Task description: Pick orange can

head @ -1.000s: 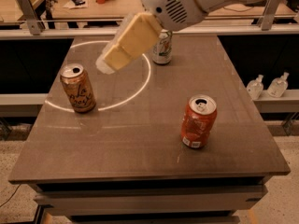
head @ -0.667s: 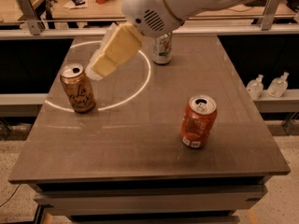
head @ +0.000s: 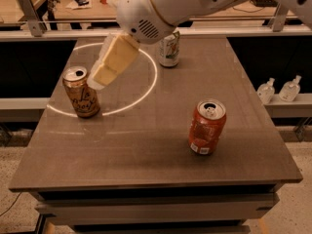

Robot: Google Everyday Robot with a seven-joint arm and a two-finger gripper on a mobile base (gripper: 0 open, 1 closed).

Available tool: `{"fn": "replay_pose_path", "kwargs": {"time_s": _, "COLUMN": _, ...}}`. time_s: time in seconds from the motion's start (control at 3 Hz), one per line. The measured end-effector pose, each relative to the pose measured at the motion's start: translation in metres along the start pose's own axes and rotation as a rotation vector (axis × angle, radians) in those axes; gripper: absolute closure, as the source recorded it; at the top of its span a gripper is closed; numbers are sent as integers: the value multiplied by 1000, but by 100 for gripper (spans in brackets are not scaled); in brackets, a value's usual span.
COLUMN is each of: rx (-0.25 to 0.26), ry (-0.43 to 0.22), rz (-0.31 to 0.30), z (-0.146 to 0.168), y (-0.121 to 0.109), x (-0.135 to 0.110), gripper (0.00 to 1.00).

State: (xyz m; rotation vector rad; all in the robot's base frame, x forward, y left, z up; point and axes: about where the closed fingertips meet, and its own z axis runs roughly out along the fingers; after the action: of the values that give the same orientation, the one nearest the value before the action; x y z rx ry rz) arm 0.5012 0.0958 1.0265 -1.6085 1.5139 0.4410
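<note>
The pincer [head: 99,78] hangs just beside the orange can [head: 81,92], tilted toward its top.
The can stands upright at the bench's [head: 146,155] 9 o'clock, pincer at its 1 o'clock — likely lining up a grasp; its fingers are wide apart. Three cans: this one, a red-orange can [head: 207,127] at 4, a white-and-green can [head: 169,48] at 12.

Grey-brown table [head: 146,160], a thin white ring [head: 152,89] marked on its far-left top; speckled pale floor [head: 14,204] below it on both sides. Right of the table, a low ledge [head: 292,112] carries two clear bottles [head: 266,90]; behind the table, a pale rail [head: 243,31]. Gripper [head: 96,81] hangs over the table's far-left part, inside the ring.
</note>
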Motion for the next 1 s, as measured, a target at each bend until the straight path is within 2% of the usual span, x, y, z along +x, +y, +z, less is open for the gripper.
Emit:
{"fn": "replay_pose_path", "kwargs": {"time_s": 0.33, "rx": -29, "ry": -45, "rz": -5, "z": 14, "y": 0, "x": 8, "gripper": 0}}
{"fn": "replay_pose_path", "kwargs": {"time_s": 0.67, "rx": -86, "ry": -106, "rz": -11, "z": 46, "y": 0, "x": 24, "gripper": 0}}
{"fn": "replay_pose_path", "kwargs": {"time_s": 1.0, "rx": -142, "ry": -124, "rz": -19, "z": 73, "y": -1, "x": 37, "gripper": 0}}
